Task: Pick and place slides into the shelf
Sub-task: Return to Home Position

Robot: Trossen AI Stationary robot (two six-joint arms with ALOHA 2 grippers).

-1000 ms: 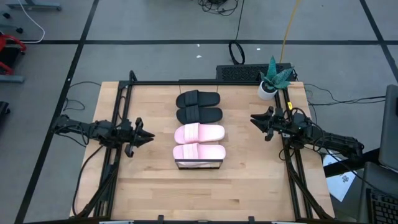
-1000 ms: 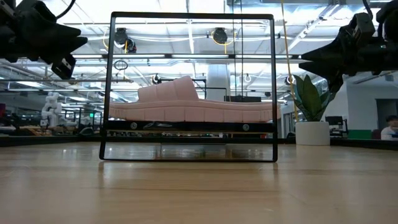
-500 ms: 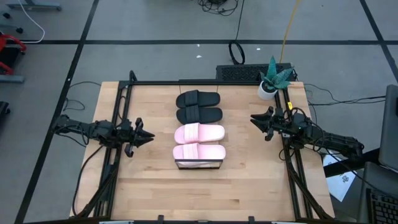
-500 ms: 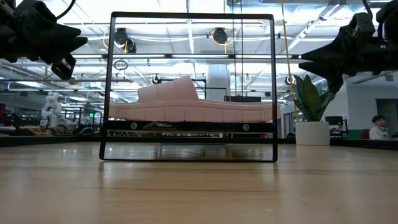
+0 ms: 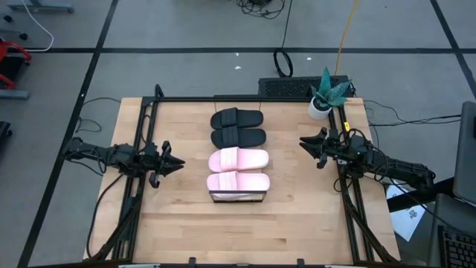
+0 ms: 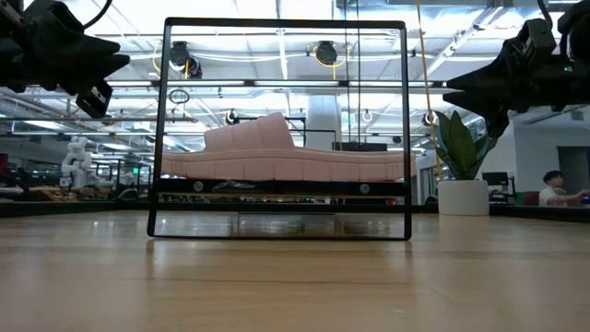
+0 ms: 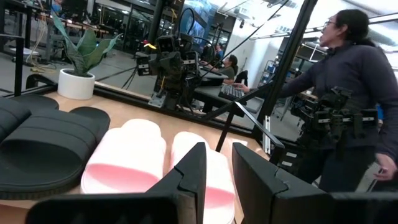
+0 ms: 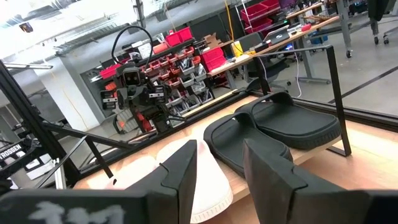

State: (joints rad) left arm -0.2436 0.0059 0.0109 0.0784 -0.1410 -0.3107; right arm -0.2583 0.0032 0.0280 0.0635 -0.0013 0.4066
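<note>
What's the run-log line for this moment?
load: two black slides, two pink slides, all on shelf | left gripper: open, empty, left of shelf | right gripper: open, empty, right of shelf

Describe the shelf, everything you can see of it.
The shelf is a thin black metal frame, rectangular seen end-on, with a raised tier across it. It stands mid-way on the wooden table, running away from the low camera. Two pink slides and two black slides lie crosswise on it in one row.
</note>
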